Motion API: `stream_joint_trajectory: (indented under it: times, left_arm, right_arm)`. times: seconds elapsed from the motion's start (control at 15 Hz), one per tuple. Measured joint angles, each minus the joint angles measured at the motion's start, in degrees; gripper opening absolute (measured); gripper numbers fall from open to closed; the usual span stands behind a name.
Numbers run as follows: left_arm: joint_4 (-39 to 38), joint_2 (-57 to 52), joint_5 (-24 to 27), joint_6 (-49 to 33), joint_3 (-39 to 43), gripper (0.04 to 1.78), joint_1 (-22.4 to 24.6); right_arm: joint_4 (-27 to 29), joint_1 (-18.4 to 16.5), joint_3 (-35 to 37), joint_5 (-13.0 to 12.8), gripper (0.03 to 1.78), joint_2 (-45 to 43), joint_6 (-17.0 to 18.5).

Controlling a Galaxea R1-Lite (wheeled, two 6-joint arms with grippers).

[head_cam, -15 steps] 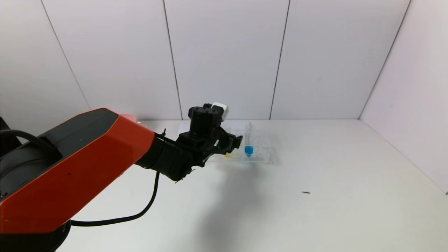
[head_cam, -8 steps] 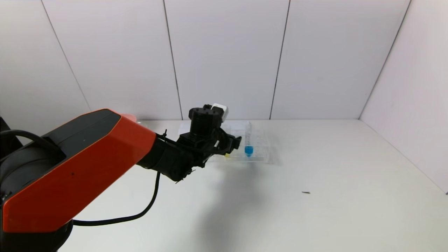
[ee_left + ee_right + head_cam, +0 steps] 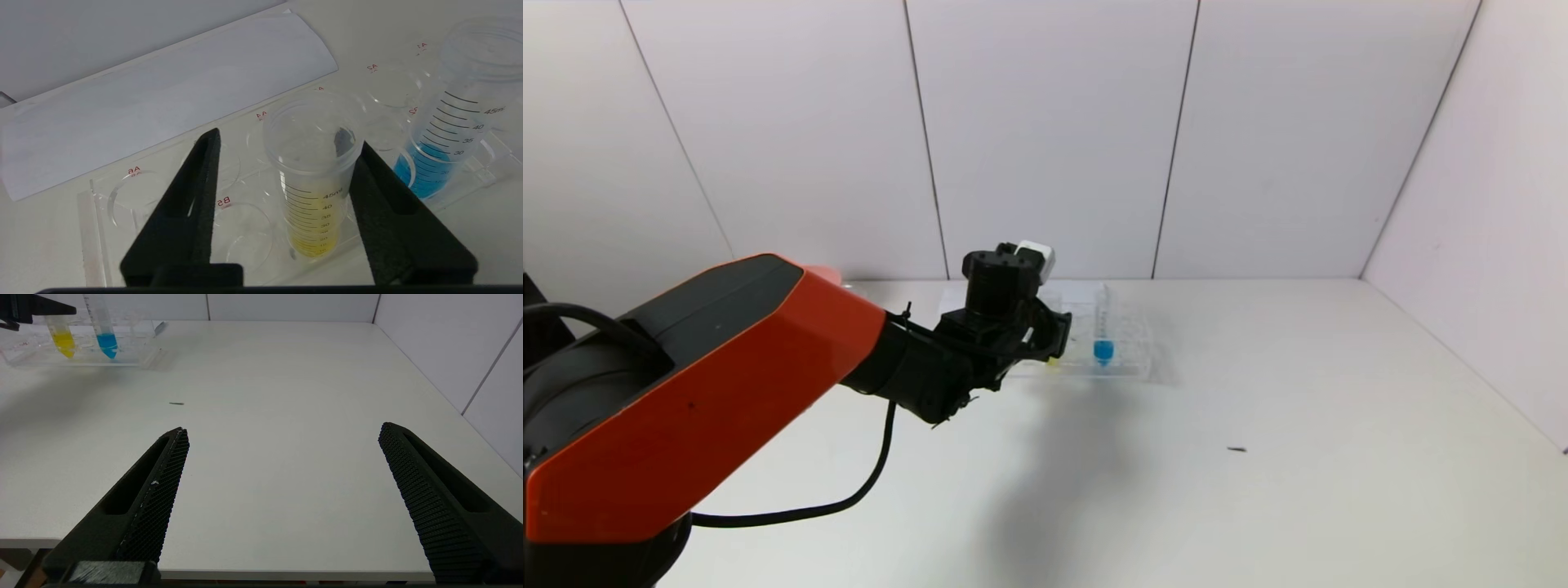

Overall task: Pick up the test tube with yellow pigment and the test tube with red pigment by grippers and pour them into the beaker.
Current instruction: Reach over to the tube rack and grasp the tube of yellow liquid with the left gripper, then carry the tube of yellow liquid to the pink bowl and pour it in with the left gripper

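Step 1: left gripper [image 3: 286, 151] half-open, straddling yellow tube [image 3: 312, 179] in rack [image 3: 98, 228], 1 finger touching; next: close, lift straight.

rack [image 3: 94, 228]: clear glossy plastic | table [image 3: 286, 375]: smooth matt white | right end effector [image 3: 282, 437] pads: black, rough-textured
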State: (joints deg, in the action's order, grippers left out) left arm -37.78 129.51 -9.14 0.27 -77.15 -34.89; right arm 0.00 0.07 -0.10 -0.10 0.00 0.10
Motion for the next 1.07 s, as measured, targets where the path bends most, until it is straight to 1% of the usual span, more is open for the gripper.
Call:
stream_joint_trajectory:
  times: [0.07,0.13,0.2,0.27,0.73,1.07]
  left_arm:
    - [-0.04,-0.1,0.05,-0.02,0.09,0.73,-0.11]
    - [-0.06,-0.16,0.11,-0.02,0.2,0.58,-0.11]
    - [-0.09,-0.29,0.16,-0.06,0.26,0.5,-0.09]
    - [-0.09,-0.33,0.17,-0.09,0.3,0.48,-0.05]
    - [-0.34,-1.1,0.05,0.06,0.83,0.47,0.0]
    - [-0.52,-3.69,0.13,0.78,2.07,0.47,0.0]
  right_arm:
    - [0.0,-0.02,0.0,0.0,1.7,0.0,0.0]
    - [0.0,0.0,0.0,0.0,1.7,0.0,0.0]
    - [0.0,0.0,0.0,0.0,1.7,0.0,0.0]
    - [0.0,0.0,0.0,0.0,1.7,0.0,0.0]
    - [0.0,0.0,0.0,0.0,1.7,0.0,0.0]
    - [0.0,0.0,0.0,0.0,1.7,0.0,0.0]
